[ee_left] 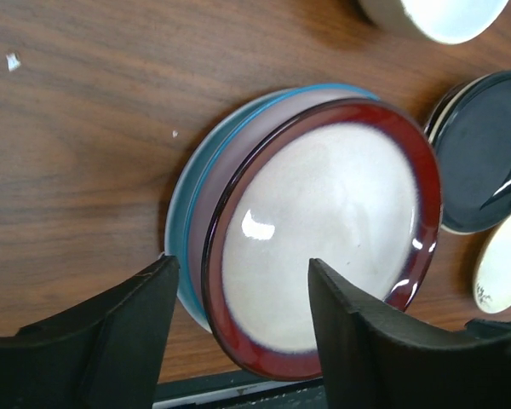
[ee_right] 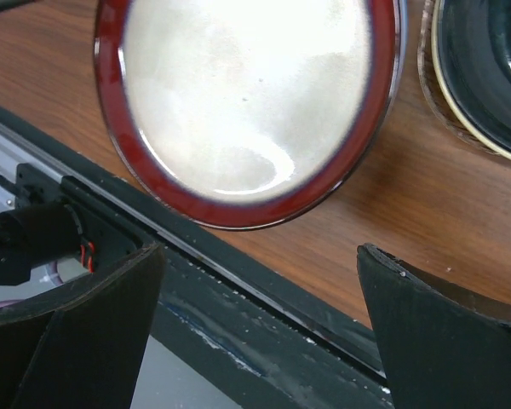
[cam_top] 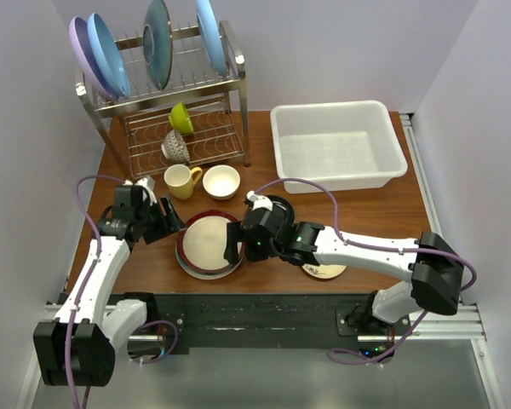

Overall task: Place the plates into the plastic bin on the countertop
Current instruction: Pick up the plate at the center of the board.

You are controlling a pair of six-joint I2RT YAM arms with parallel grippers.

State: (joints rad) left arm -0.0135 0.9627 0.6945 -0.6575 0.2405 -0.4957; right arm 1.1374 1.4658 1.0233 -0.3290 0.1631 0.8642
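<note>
A stack of plates (cam_top: 206,247) lies on the countertop (cam_top: 383,213) near its front edge. The top one is a maroon-rimmed cream plate (ee_left: 324,230), with pink and teal rims showing under it. My left gripper (ee_left: 241,266) is open and straddles that top plate's near rim, one finger over the cream face and the other outside the stack. My right gripper (ee_right: 260,248) is open wide at the stack's other side, over its right rim. A glossy black plate (ee_left: 485,145) and a small cream plate (cam_top: 325,272) lie to the right. The white plastic bin (cam_top: 336,162) stands at the back right.
A steel wire rack (cam_top: 175,128) at the back left holds large blue, lilac and teal plates and some cups. A yellow mug (cam_top: 180,181) and a cream bowl (cam_top: 221,181) stand just behind the stack. White walls close in both sides.
</note>
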